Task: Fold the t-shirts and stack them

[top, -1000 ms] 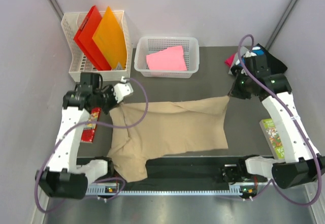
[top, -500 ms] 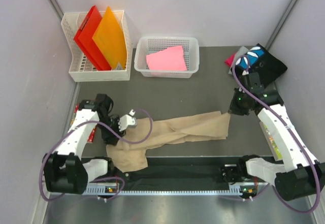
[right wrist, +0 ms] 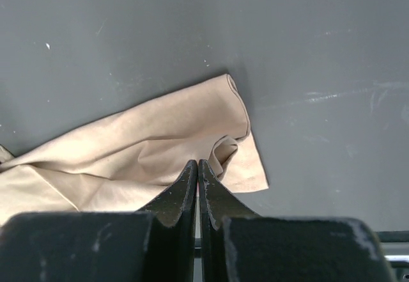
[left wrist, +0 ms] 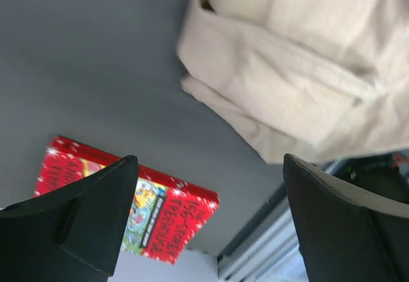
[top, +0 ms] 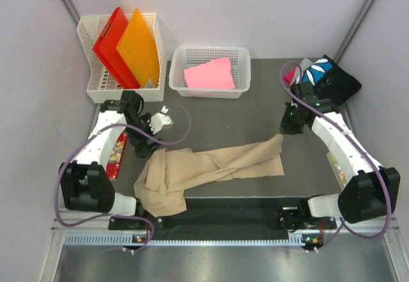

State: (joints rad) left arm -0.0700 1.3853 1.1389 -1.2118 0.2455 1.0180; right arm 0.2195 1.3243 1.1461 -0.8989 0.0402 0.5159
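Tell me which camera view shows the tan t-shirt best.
The top external view. It shows the whole tan t-shirt, bunched into a long strip with a wider heap at its left end. The left wrist view catches only a folded edge. The right wrist view catches only one corner and the creased cloth beside it.

Counter: dark grey | tan t-shirt: crumpled | white baskets: behind t-shirt | red book: left of t-shirt
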